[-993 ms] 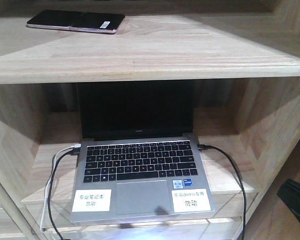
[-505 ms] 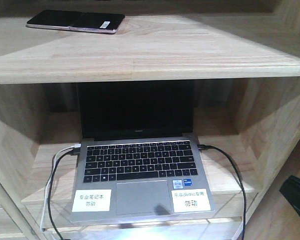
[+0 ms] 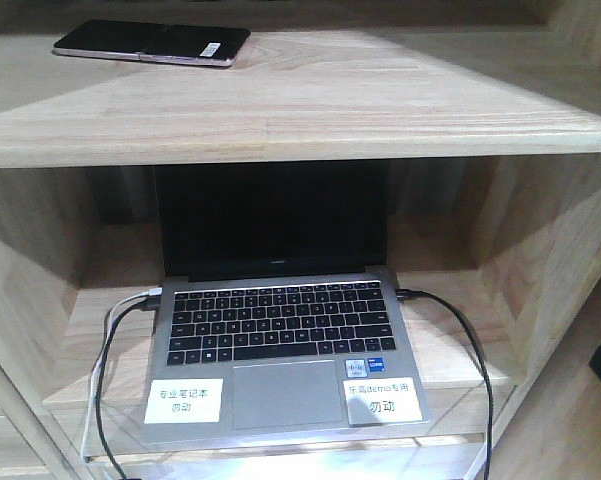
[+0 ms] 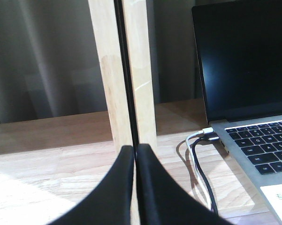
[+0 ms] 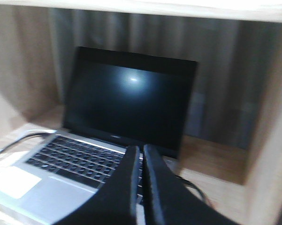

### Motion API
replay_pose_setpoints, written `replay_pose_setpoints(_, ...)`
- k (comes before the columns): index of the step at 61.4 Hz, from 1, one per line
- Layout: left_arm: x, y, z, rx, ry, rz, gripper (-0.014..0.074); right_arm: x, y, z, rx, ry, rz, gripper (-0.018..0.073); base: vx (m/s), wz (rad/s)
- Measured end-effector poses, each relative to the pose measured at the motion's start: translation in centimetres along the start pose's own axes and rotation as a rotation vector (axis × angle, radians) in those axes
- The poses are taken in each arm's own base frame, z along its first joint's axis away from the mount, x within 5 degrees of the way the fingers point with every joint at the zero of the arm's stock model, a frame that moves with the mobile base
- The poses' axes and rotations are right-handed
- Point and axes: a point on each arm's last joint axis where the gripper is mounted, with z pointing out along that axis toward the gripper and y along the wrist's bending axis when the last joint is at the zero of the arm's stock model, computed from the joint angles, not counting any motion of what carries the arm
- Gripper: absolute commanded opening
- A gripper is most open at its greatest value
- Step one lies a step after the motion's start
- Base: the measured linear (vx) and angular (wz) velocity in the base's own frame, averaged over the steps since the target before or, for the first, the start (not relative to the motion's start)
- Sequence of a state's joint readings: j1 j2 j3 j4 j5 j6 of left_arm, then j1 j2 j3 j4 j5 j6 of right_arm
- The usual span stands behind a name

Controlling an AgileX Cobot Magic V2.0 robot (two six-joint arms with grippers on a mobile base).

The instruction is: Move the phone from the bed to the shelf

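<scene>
You see the phone (image 3: 151,44) lying flat on the upper board of the shelf (image 3: 310,120), toward its left rear, screen up, with the small white sticker near its right end. Nothing touches it. In the compartment below, an open grey laptop (image 3: 280,340) sits with its dark screen upright and two white labels on the palm rest, one each side of the touchpad. A white cable and a black cable (image 3: 105,360) plug into its left edge, and another black cable leaves its right edge and loops down the front. From your left wrist view, the left gripper (image 4: 135,152) has its black fingers pressed together with only a thin seam between them and nothing held, pointed at a pale wooden upright (image 4: 124,70) beside the laptop. From your right wrist view, which is blurred, the right gripper (image 5: 141,152) is likewise closed and empty, its tips in front of the laptop's keyboard.
</scene>
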State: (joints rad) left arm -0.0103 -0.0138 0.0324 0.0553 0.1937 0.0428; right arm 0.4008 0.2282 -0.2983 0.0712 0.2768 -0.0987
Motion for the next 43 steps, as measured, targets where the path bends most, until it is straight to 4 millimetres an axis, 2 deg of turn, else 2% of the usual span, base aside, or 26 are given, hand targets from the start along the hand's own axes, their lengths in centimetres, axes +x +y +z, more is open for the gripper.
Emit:
replay_pose_setpoints(9,0.0,0.0,0.0,0.0,0.0,0.0,0.0001,0.9,-0.7,0.3,0.101,-0.004,0.002,-0.0004,0.0,0.0)
replay_pose_setpoints(18,0.0,0.0,0.0,0.0,0.0,0.0,0.0001,3.6,-1.7,0.7,0.238,-0.015,0.037,-0.0004,0.0,0.0)
replay_pose_setpoints(34,0.0,0.0,0.0,0.0,0.0,0.0,0.0001,7.3,-2.4,-0.1,0.41,-0.069,0.051,-0.0004,0.0,0.0)
replay_pose_setpoints(43,0.0,0.0,0.0,0.0,0.0,0.0,0.0001,7.7,-2.5,-0.8,0.476,-0.116,0.043,-0.0004,0.0,0.0)
